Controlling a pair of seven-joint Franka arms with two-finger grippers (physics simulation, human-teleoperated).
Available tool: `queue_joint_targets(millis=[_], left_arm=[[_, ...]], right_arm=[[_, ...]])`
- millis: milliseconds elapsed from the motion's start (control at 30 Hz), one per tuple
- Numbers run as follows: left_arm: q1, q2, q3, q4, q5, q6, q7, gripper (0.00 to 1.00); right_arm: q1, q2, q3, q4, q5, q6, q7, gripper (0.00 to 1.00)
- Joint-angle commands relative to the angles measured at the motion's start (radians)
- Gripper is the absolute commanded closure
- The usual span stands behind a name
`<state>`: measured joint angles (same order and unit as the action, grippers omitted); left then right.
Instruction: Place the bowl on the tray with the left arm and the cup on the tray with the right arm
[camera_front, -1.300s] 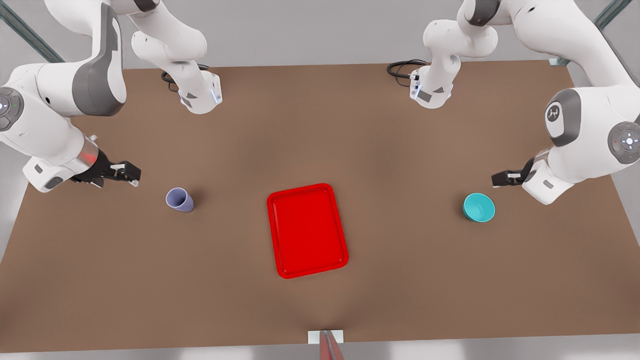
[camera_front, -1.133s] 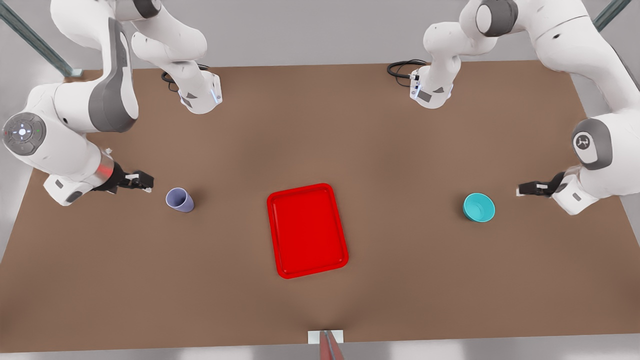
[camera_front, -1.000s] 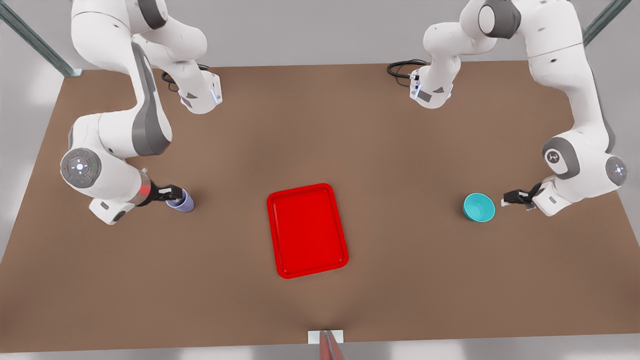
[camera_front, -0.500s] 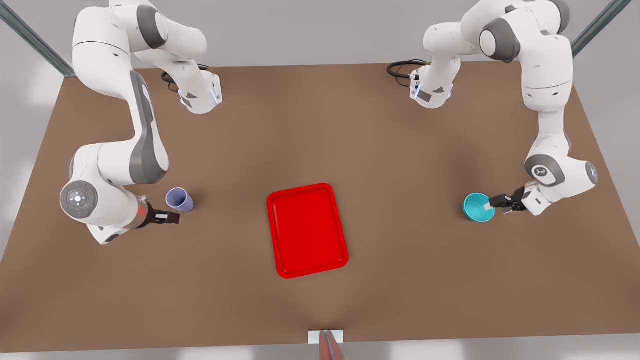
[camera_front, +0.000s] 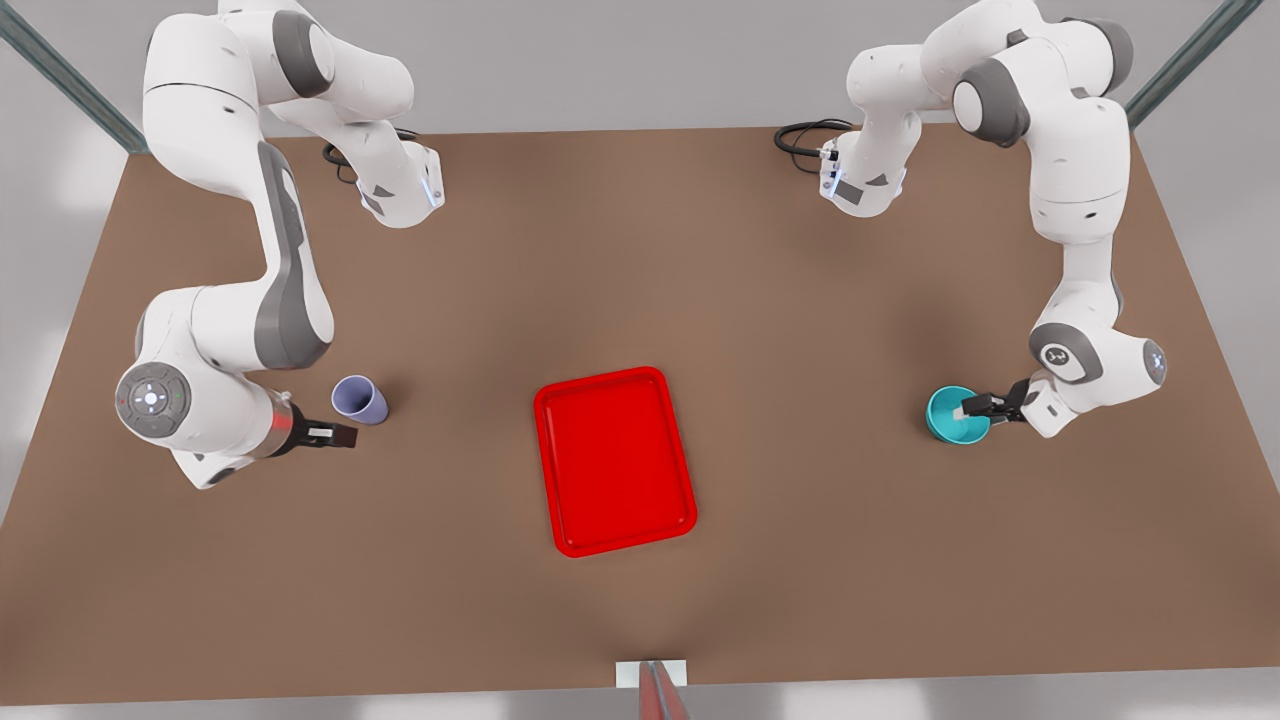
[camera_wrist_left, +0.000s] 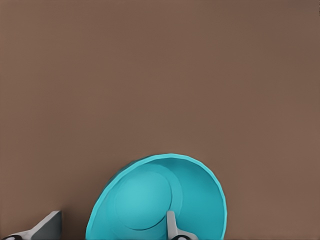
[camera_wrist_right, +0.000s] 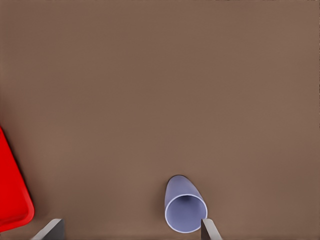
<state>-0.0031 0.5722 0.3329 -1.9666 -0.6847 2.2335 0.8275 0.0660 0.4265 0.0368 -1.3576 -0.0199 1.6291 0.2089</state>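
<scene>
left tool (camera_front: 968, 410): mine, at the front view's right, over the bowl's rim; fingers spread, one finger (camera_wrist_left: 171, 226) inside the bowl, the other finger (camera_wrist_left: 46, 226) outside the wall, so the rim sits between them; can't tell if either pad touches yet
right tool (camera_front: 345, 437): mine, at the front view's left, low over the surface just beside the cup, on the cup's near side; fingers apart, gripping nothing; in the right wrist view one fingertip (camera_wrist_right: 209, 229) is right at the cup's rim, the other (camera_wrist_right: 50, 229) well off to the side
bowl (camera_front: 955, 415): teal, upright on the surface, at the front view's right, well apart from the tray; inside showing in the left wrist view (camera_wrist_left: 157, 200)
cup (camera_front: 359, 399): lavender, upright on the surface at the front view's left, well apart from the tray; open mouth showing in the right wrist view (camera_wrist_right: 185, 211)
tray (camera_front: 614, 459): red, flat on the surface, middle of the scene between cup and bowl, nothing on it; one corner in the right wrist view (camera_wrist_right: 14, 200)
surface (camera_front: 640, 260): brown, carries everything
left arm (camera_front: 1075, 200): bent down to the bowl
right arm (camera_front: 250, 260): bent down next to the cup
</scene>
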Motion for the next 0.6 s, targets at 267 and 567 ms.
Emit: queue_joint_targets(millis=[267, 567], left_arm=[[-0.001, 0.012, 0.000, 0.000, 0.007, 0.002, -0.001, 0.71], [-0.001, 0.008, 0.002, 0.005, 0.007, 0.002, -0.034, 0.79]], right_arm=[[-0.002, 0.000, 0.000, 0.000, 0.000, 0.000, -0.005, 0.00], [-0.002, -0.002, 0.000, 0.000, -0.003, 0.000, 0.000, 0.00]])
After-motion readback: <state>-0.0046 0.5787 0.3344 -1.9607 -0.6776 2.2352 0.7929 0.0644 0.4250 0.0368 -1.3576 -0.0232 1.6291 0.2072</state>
